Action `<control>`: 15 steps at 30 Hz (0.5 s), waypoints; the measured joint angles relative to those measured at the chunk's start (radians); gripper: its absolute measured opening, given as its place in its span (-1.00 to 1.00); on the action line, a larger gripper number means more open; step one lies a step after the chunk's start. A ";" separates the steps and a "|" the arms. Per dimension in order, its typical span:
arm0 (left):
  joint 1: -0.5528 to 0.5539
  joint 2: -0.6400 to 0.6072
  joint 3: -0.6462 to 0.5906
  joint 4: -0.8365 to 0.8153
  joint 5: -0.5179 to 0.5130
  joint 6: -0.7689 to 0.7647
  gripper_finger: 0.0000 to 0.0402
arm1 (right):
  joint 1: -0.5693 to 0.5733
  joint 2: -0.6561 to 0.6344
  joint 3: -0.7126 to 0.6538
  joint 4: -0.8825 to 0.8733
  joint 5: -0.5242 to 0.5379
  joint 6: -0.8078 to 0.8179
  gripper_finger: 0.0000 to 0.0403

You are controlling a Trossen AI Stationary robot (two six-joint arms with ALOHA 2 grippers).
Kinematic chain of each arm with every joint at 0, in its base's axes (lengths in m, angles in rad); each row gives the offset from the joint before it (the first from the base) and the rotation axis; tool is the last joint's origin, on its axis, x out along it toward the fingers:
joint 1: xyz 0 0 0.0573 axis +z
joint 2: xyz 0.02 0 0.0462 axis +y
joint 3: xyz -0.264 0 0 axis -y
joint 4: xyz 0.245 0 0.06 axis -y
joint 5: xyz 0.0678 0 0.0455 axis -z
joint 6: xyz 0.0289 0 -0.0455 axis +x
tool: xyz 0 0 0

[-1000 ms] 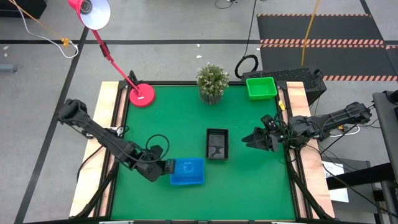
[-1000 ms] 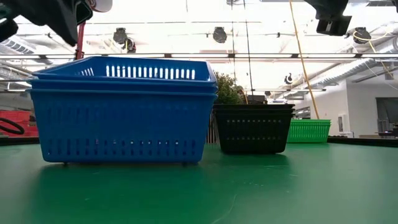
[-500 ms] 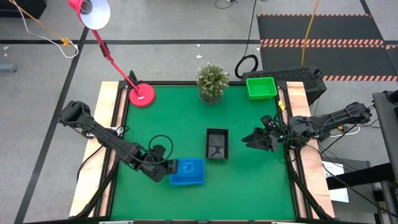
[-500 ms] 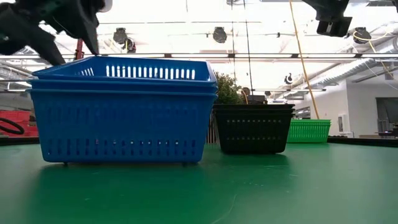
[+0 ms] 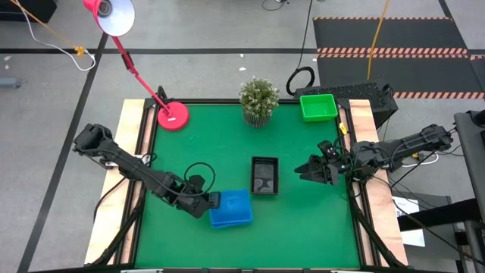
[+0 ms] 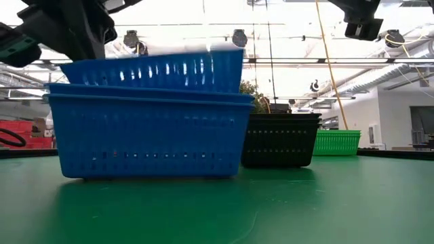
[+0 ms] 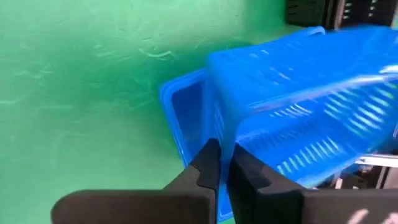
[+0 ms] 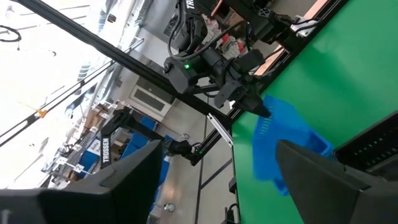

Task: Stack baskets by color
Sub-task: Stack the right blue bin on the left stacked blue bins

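The left end effector (image 5: 212, 201) was clenched on the near wall of the upper bright blue slatted plastic basket (image 6: 154, 71), which sat tilted inside the lower blue basket (image 6: 146, 135) on the green counter (image 5: 220, 144). A black slatted basket (image 5: 264, 175) stood just beside them, and a bright green basket (image 5: 318, 107) sat at the far right corner. The right end effector (image 5: 301, 171) hovered released, well apart from the blue pair.

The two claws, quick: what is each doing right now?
Left gripper: jaws closed on the rim of the upper blue basket, tipping it.
Right gripper: jaws open, holding nothing.
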 joint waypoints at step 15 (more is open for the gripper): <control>0.030 -0.066 -0.001 0.003 0.123 -0.039 -0.95 | 0.000 0.001 0.000 -0.008 0.021 -0.001 0.51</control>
